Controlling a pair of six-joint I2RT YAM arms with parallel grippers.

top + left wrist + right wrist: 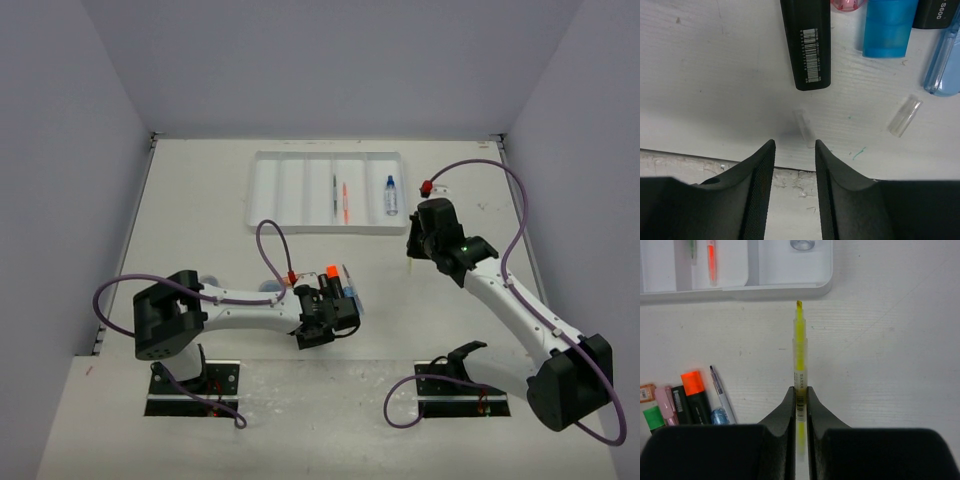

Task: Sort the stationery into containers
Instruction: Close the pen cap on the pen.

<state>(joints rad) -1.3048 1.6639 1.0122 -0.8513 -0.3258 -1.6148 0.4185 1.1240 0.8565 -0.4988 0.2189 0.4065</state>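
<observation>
A thin yellow pen (pixel 799 345) was pinched at its lower barrel by the right tool (pixel 800 390), whose fingers pressed against it from both sides. In the right wrist view its tip pointed to 12 o'clock, toward the near wall of the white tray (pixel 790 289) and short of it.

From above, the tray lay at the 12 o'clock side of the worktop (pixel 200 220). A dark pen (pixel 334 193) and an orange pen (pixel 346 203) lay lengthwise in it, apparently sharing one compartment. A small blue-capped bottle (pixel 390 195) lay in the compartment at the tray's 3 o'clock end.

The unsorted stationery lay grouped on the 6 o'clock side of the tray, at 8 o'clock from the held pen. It included a pink highlighter (pixel 664 400) and a green highlighter (pixel 654 419) side by side.

The left tool (pixel 795 145) hung over that group with its fingers spread and nothing between them. In its wrist view a black-bodied highlighter (pixel 807 45) lay at 12 o'clock beyond the fingertips. A blue highlighter (pixel 888 25) lay at 1 o'clock and a clear cap (pixel 905 116) at 2 o'clock. A small clear piece (pixel 802 127) rested just ahead of the gap.
</observation>
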